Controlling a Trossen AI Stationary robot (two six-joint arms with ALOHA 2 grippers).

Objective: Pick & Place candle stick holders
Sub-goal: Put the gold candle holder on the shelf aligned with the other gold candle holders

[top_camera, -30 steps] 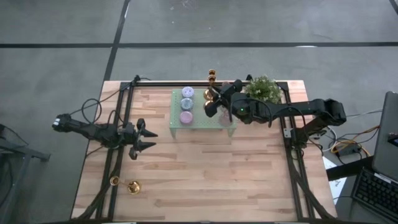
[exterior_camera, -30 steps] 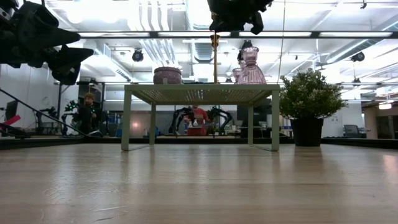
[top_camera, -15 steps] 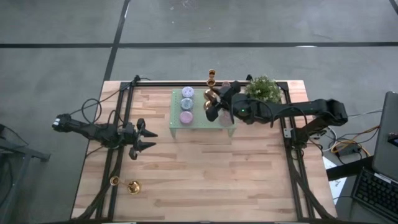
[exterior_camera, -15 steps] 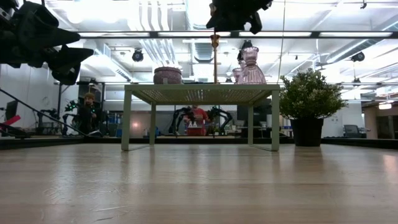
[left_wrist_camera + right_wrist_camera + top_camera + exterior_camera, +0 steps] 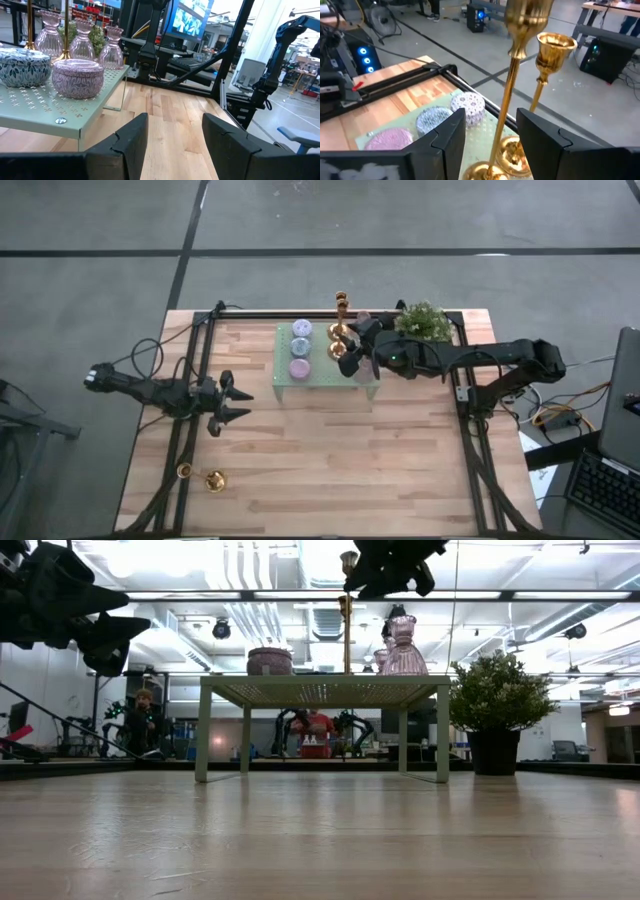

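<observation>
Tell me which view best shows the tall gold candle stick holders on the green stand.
The right wrist view: both candle stick holders rise close up, stems and cups clear, beyond the open right tool. The high view shows them small at the green stand edge. The low view shows one thin stem. The left wrist view clips them.

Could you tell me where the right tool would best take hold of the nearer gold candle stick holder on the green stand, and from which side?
I would grip the nearer candle stick holder on its slim stem, midway up, coming in level. It stands upright on the green stand, its base flares wide and its cup swells, so only the stem fits between the open fingers of the right tool.
</observation>
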